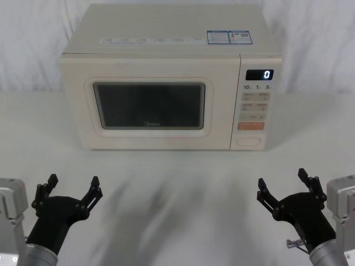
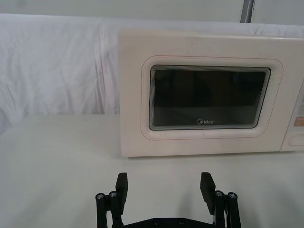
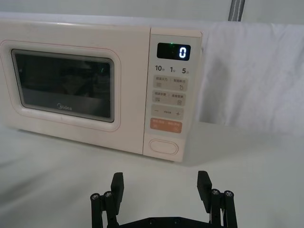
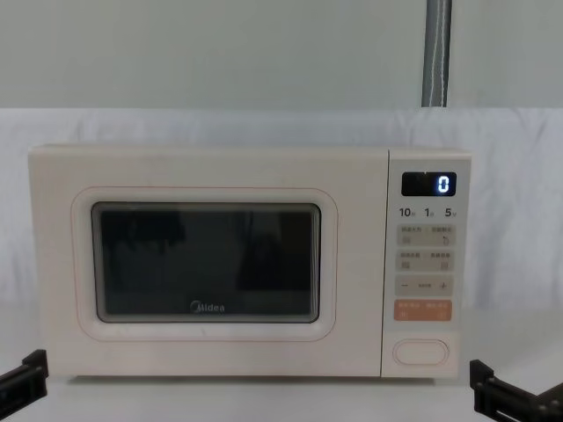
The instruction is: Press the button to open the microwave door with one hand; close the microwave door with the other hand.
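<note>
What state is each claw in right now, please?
Left claw: open, holding nothing, low in front of the microwave door.
Right claw: open, holding nothing, short of the button.

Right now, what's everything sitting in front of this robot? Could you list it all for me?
microwave: one, cream, at the back of the table, facing the robot
microwave door: one, cream with dark window, shut
display: one, black, reads 0, top of control strip
orange key: one, above the button
button: one, cream, wide, bottom of control strip
table: one, white
left gripper: one, black, near left, fingers open
right gripper: one, black, near right, fingers open
</note>
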